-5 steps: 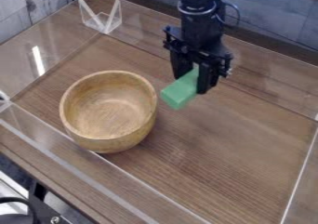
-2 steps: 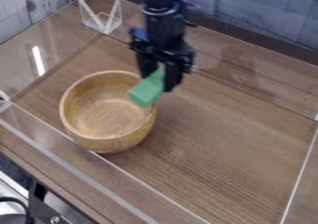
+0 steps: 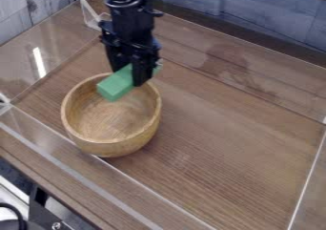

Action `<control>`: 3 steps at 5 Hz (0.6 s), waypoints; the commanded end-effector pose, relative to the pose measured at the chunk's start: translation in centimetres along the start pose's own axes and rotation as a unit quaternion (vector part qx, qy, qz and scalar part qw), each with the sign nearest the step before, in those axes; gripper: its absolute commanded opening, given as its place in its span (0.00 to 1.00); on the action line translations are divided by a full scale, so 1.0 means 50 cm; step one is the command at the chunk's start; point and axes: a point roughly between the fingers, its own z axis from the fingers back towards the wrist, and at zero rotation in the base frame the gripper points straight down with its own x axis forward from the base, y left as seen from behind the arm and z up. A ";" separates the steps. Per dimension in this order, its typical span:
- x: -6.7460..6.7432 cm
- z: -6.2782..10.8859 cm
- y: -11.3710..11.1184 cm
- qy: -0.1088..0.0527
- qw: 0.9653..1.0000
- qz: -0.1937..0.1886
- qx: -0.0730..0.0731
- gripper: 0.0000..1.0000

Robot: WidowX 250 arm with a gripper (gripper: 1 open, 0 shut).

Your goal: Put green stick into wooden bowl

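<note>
The wooden bowl (image 3: 112, 120) is round and light tan, standing on the wooden table at the left of the view. A bright green stick (image 3: 117, 85) hangs tilted over the bowl's far rim, clamped between the black fingers of my gripper (image 3: 128, 75). The gripper points straight down from its dark arm and is shut on the stick's upper end. The lower end of the stick juts toward the bowl's inside, above the hollow and not touching it.
Clear acrylic walls (image 3: 38, 138) fence the table on the left, front and right. A small clear stand (image 3: 91, 14) sits at the back left. Bare tabletop (image 3: 235, 129) stretches to the right of the bowl.
The gripper has carried the green stick leftward, from beside the bowl's right side to above its far rim. The grip has stayed the same and the bowl has not moved.
</note>
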 end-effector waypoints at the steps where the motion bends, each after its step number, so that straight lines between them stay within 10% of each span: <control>1: 0.002 0.011 -0.018 -0.024 0.999 -0.024 0.010 0.00; 3: -0.008 -0.009 -0.026 -0.021 0.999 -0.027 0.007 0.00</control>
